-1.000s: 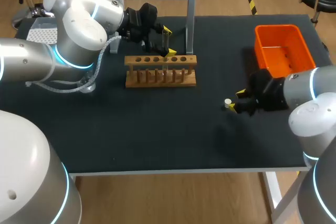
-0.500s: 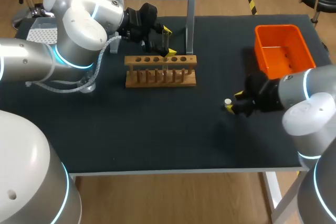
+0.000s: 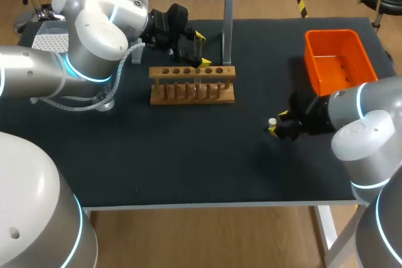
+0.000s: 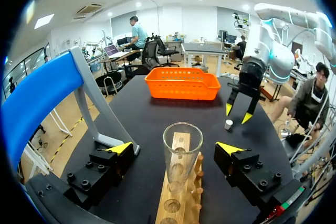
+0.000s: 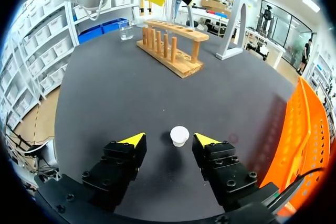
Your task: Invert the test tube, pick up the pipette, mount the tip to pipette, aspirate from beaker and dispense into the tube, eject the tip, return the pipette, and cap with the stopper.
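The test tube (image 4: 182, 161) is clear glass, upright with its open mouth up, its lower end seated in a hole of the wooden rack (image 3: 192, 86). It stands between the open jaws of the left gripper (image 4: 174, 149), touching neither. The stopper (image 5: 179, 135) is small and white. It stands on the dark bench (image 3: 188, 155) with its broader end up, well apart from the rack and between the open jaws of the right gripper (image 5: 168, 139), clear of both. A small clear beaker (image 5: 125, 30) stands on the bench beyond the rack's far end.
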You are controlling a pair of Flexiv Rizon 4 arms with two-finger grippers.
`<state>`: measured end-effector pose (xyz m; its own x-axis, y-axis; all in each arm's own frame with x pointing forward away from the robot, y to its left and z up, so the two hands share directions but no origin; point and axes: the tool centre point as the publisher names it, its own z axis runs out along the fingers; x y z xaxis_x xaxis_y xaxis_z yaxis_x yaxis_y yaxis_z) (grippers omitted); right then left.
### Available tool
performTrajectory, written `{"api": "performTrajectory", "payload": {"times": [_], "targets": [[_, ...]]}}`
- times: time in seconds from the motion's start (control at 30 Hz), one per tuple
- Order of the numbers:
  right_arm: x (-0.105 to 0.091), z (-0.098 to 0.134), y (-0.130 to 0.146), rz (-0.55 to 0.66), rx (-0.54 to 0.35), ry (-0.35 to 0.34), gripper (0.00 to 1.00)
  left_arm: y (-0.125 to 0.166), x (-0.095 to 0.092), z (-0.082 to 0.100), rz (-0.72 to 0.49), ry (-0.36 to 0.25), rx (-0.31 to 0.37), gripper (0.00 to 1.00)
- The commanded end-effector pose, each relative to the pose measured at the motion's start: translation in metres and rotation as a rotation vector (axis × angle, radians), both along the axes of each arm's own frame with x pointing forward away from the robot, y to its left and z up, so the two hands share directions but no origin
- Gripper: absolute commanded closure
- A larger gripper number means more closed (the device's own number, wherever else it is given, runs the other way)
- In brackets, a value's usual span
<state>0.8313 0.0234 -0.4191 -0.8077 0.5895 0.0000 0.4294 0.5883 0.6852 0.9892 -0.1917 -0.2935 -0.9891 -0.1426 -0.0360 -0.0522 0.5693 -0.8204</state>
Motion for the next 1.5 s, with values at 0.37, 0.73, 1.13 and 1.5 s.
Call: {"api": "performTrajectory", "payload": {"times": [0.37,0.73,1.13,1.5], "targets": [[0.007,-0.006,0.005,-0.015,-0.007,-0.003,0.47,0.000,0.000,0.001,-0.001,0.002,0.003,0.00],[0.013,-0.006,0.007,-0.029,0.003,-0.018,0.47,0.000,0.000,0.001,-0.001,0.002,0.003,0.00],[0.015,-0.009,0.009,-0.034,0.001,-0.019,0.49,0.000,0.000,0.001,-0.001,0.002,0.003,0.00],[0.015,-0.011,0.011,-0.033,0.000,-0.017,0.54,0.000,0.000,0.001,-0.001,0.002,0.003,0.00]]}}
